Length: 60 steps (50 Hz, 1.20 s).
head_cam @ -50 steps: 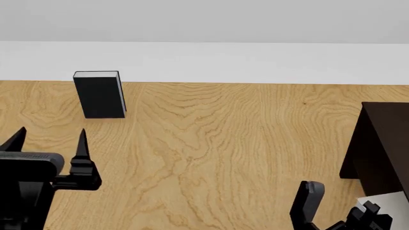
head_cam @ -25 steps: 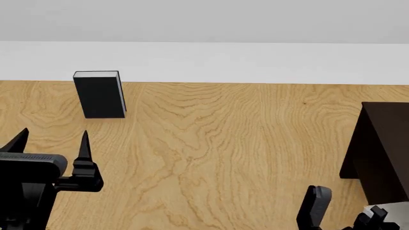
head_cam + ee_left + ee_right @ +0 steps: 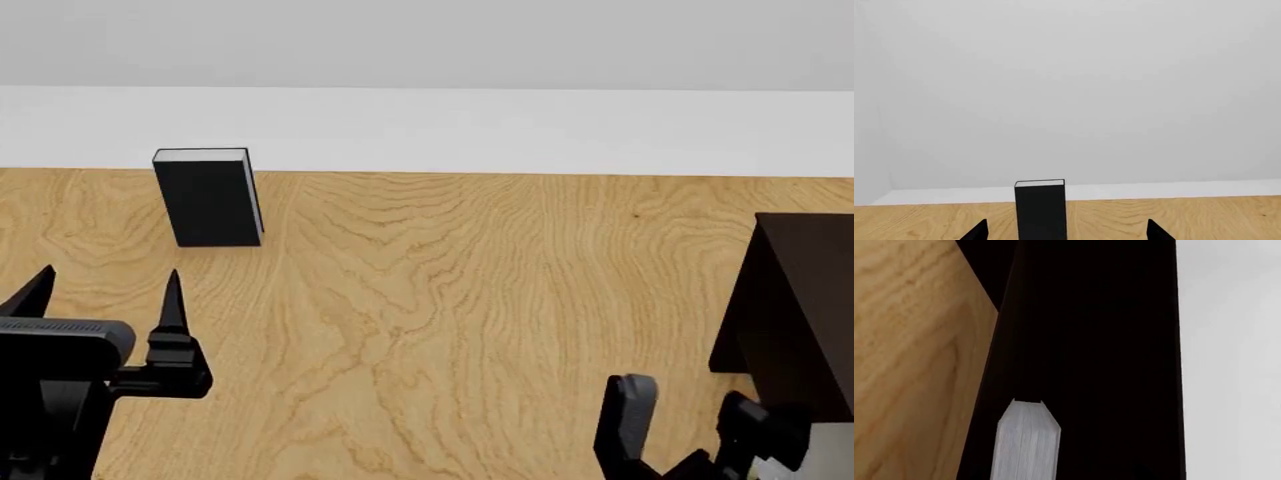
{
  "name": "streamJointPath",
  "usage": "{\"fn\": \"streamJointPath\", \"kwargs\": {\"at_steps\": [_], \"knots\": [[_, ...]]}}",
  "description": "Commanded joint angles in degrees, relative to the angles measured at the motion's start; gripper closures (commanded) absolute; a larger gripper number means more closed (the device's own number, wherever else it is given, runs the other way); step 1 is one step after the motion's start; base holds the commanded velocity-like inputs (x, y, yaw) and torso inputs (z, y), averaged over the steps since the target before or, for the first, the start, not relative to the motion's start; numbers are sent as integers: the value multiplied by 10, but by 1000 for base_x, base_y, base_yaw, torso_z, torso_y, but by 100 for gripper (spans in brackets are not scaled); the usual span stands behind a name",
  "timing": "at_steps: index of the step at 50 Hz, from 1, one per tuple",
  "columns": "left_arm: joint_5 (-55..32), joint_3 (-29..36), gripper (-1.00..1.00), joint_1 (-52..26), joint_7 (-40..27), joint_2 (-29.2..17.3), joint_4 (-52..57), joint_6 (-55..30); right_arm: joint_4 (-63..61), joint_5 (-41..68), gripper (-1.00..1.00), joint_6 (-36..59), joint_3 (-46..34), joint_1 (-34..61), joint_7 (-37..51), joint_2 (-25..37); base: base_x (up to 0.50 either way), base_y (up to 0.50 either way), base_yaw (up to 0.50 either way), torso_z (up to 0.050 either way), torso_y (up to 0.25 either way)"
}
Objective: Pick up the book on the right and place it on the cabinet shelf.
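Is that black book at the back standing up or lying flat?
Standing up. The black book rests on its bottom edge on the wooden table, its white page edge on top.

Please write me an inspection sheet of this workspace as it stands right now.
Surface: light wooden table, mostly bare.
Job's things: light grey book seen edge-on against the dark cabinet; cabinet stands at the table's right edge.
Clutter: one black book upright at the far left, near the wall.
End effectors: left end effector open and empty, facing the black book; right end effector low beside the cabinet, grip cannot be judged.
Cables: nothing seen.
Surroundings: plain white wall.
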Motion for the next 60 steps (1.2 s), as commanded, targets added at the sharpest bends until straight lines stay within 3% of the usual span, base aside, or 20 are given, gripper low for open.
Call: {"fn": "streamJointPath", "kwargs": {"at_steps": [1,17,29,38,44,51,60], "knots": [[-2,1,-100,0,-1,-1,1,0,0,-28,-100,-17,-36,4,9,-7,0,0,0,0,0],[-5,3,-100,0,-2,-3,2,0,0,-25,-100,-83,3,16,13,-16,0,0,0,0,1],[-7,3,-100,-1,-3,-4,1,1,0,2,-100,-233,101,14,-69,-8,0,0,0,0,0],[-9,3,-100,-1,-4,-6,3,1,0,-15,-100,-243,133,13,-82,-7,0,0,0,0,0],[-10,4,-100,-1,-5,-6,4,-1,0,7,-100,-298,183,12,-163,-10,0,0,0,0,0],[-12,4,-100,0,-7,-8,9,-2,0,25,-100,-296,253,15,-233,-14,0,0,0,0,0],[-14,4,-100,0,-8,-9,14,-4,-1,29,-100,-270,293,16,-227,-6,0,0,0,0,0]]}}
